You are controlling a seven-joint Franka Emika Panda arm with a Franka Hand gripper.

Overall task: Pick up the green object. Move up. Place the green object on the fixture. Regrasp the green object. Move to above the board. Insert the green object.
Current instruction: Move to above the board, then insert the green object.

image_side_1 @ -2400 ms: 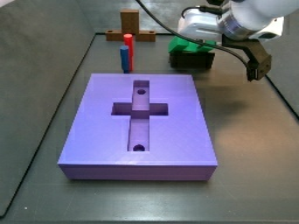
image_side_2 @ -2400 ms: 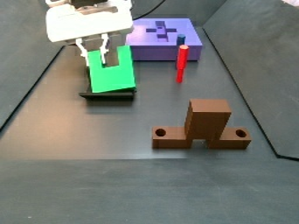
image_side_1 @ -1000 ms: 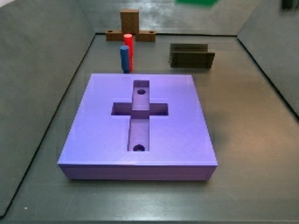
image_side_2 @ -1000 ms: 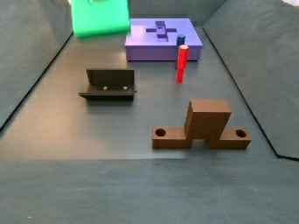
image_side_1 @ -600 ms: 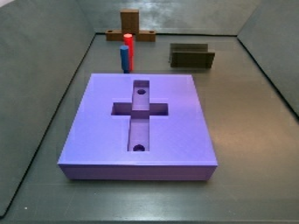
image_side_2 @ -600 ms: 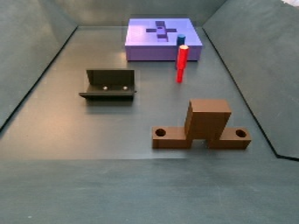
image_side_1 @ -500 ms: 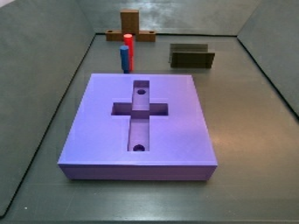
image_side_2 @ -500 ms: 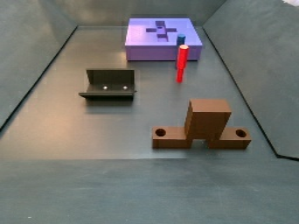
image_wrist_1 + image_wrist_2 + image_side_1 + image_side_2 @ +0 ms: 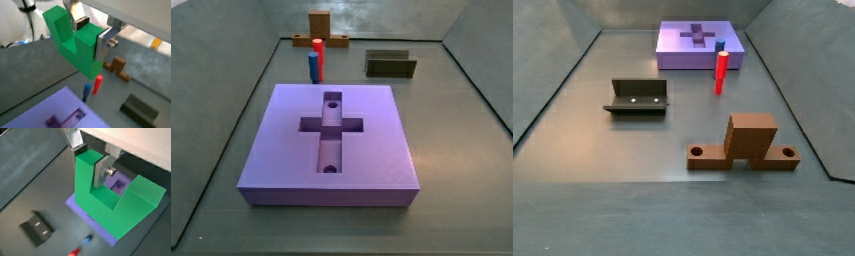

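1. The claw (image 9: 90,31) is out of both side views, high above the floor; only the wrist views show it.
2. It is pinching the green object (image 9: 75,42), silver fingers (image 9: 101,172) clamped on one prong, notch and prongs showing clear in both wrist views (image 9: 113,203).
3. Gripping one prong leaves the block's lower end free, likely for going into the recess.
4. The fixture (image 9: 637,97) sits empty on the floor, trough open, so the regrasp looks finished.
5. The board (image 9: 331,143) lies flat, cross recess and two holes unblocked; in a wrist view it shows under the block (image 9: 119,184), so the carry seems near above it.
6. Red and blue pegs (image 9: 315,60) and brown cross stand (image 9: 748,142) are apart from the board, not in the way.
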